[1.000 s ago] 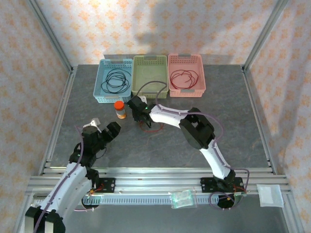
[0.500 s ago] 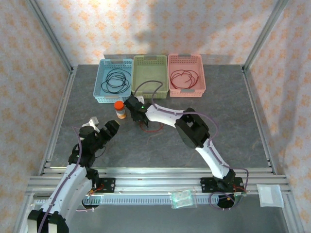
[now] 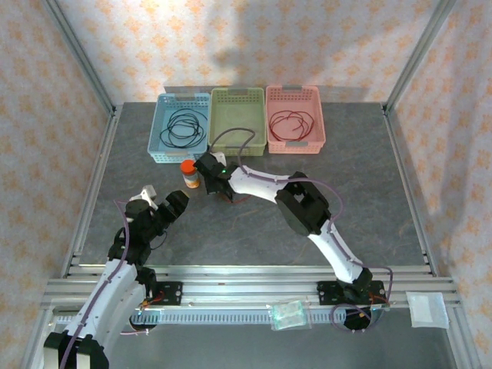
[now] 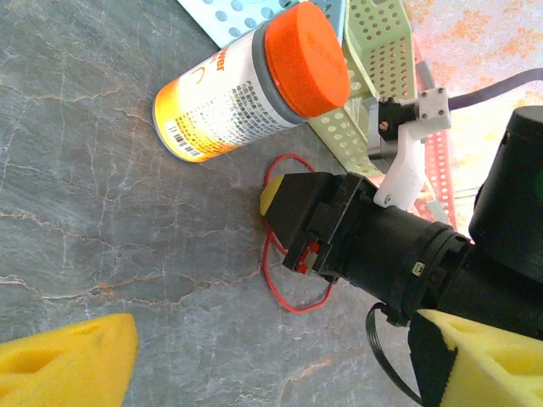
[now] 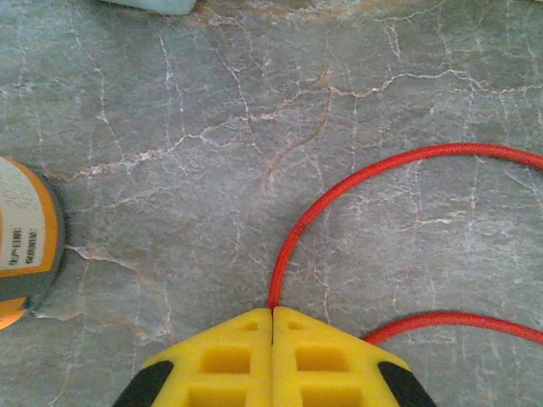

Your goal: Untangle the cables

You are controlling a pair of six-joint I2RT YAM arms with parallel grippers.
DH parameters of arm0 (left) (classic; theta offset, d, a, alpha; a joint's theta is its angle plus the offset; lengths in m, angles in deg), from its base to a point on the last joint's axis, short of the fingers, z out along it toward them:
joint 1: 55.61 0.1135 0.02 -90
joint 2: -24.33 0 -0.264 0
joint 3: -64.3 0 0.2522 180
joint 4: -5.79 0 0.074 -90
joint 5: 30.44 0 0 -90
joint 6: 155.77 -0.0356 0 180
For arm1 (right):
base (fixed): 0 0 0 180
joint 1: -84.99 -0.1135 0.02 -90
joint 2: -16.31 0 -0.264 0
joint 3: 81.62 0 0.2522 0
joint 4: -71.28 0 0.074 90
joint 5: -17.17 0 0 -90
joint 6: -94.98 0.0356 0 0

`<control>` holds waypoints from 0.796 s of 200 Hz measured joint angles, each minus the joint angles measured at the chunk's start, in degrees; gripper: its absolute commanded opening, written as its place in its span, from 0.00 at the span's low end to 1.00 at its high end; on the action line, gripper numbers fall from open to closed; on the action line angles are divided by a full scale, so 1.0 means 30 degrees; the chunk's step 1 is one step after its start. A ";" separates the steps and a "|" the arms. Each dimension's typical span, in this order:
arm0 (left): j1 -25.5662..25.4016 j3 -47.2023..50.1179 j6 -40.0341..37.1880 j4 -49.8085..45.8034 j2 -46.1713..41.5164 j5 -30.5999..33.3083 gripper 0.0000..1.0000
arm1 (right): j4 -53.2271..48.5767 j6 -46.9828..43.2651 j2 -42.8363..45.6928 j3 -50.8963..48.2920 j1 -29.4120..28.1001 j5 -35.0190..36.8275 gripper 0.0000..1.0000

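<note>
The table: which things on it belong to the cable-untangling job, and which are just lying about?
Part of the job:
- loose red cable, pinched by the right gripper
- black cable in the blue basket
- coiled red cable in the pink basket
- green basket, probably

Just lying about:
- orange-capped bottle
- clear bag and white packet on the front rail

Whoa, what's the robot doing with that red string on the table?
The right arm's tool is pinched shut on a red cable lying on the table, beside an orange-capped bottle. The left tool is open and holds nothing. A black cable sits coiled in the blue basket, and another red cable in the pink basket.
</note>
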State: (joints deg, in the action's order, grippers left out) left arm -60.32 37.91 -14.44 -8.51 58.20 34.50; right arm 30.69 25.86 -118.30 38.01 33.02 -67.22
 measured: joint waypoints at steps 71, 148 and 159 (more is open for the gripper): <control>-0.0189 -0.0007 -0.1100 0.0015 0.0707 0.0175 0.88 | 0.2346 0.0772 0.4350 -0.6375 0.0087 -0.0743 0.00; -0.4197 0.0000 -0.0925 0.3344 0.3912 0.1253 0.89 | 0.5166 0.2149 1.1293 -1.3063 0.0087 -0.1224 0.00; -0.4473 -0.0007 -0.0882 0.3905 0.4386 0.1443 0.89 | 0.5340 0.2412 1.2021 -1.3923 0.0087 -0.1086 0.00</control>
State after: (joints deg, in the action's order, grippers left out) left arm -73.74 37.89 -17.09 3.21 71.36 38.83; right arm 46.71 33.10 -82.23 -3.76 33.29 -70.48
